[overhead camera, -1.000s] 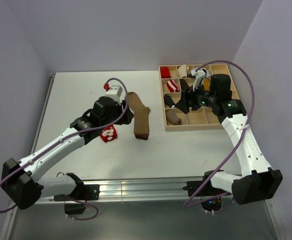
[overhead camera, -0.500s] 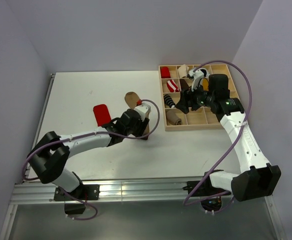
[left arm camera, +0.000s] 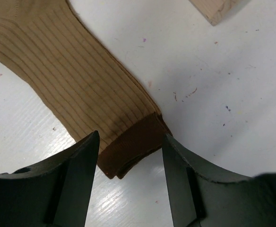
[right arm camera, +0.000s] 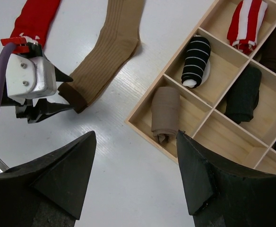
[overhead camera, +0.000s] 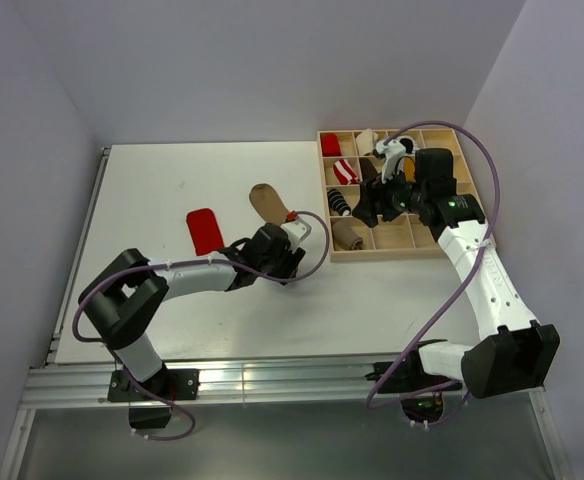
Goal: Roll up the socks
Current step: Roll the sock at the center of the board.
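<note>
We see the left pincer (left arm camera: pixel 128 152) spread wide, low over the white table (overhead camera: pixel 152 180). Its two dark fingers (left arm camera: pixel 81 175) stand on either side of the dark brown cuff (left arm camera: pixel 134 150) of the tan sock (left arm camera: pixel 67 71). The cuff lies in the gap between them, and the jaws are not closed on it. From the wrist view we cannot tell whether the fingertips touch the fabric or the table. The tan sock lies flat and stretched out on the table. It runs from the cuff at the pincer away toward the far side, and its toe end shows beyond the arm in the top view.

The red sock (overhead camera: pixel 204 230) lies flat on the table to the left of the tan one. The two are apart, and neither pincer touches the red one.

The right pincer (right arm camera: pixel 135 158) is also spread wide and holds nothing. It hangs in the air above the near left part of the wooden tray (right arm camera: pixel 142 126), and we see no contact with anything. Below it, the tray compartments hold rolled bundles: a taupe one (right arm camera: pixel 165 113) in the near corner cell, a black one with white stripes (right arm camera: pixel 194 59) in the cell beyond it, a red-and-white striped one (right arm camera: pixel 244 19) farther along, and a dark grey one (right arm camera: pixel 242 94) beside those.
</note>
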Tool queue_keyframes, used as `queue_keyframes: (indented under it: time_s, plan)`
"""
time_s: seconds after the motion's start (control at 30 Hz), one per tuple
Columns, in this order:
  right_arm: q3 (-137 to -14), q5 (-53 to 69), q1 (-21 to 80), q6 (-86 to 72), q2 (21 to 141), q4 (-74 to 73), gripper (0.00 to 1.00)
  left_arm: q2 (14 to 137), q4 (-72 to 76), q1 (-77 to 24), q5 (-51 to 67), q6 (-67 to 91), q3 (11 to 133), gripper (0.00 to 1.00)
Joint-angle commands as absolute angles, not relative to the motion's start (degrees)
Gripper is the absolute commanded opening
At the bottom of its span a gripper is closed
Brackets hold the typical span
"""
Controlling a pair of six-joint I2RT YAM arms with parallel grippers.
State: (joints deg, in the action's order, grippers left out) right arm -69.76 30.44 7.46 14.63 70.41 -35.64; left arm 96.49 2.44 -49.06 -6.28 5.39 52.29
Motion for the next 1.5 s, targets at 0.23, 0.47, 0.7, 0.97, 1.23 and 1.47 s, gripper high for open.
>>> queue_keyframes:
  time_s: [0.23,0.47,0.7,0.97,1.23,1.47]
  plan:
    - [-69.1,29.3,7.0,15.2,70.2,-34.2,0.75,97.6,5.2,-49.0,-2.4,7.6,49.5,0.6]
    - [-68.9,29.6,7.0,15.4,70.5,-34.4,0.75,98.3,5.7,-49.0,-2.5,9.0,48.0,0.59]
    - [-68.7,29.6,6.9,15.6,70.2,-34.5,0.75,101.7,5.6,-49.0,-8.0,10.3,49.3,0.56]
    - [-68.5,29.4,6.9,15.8,69.8,-34.5,0.75,103.5,3.6,-49.1,-7.5,11.6,50.5,0.36]
    - [-69.0,29.7,6.9,16.3,70.0,-35.4,0.75,103.4,-4.6,-49.3,-5.2,14.6,53.3,0.25]
    - [-69.9,30.5,6.9,18.5,71.4,-37.4,0.75,104.6,-10.3,-49.3,0.6,19.8,56.2,0.18]
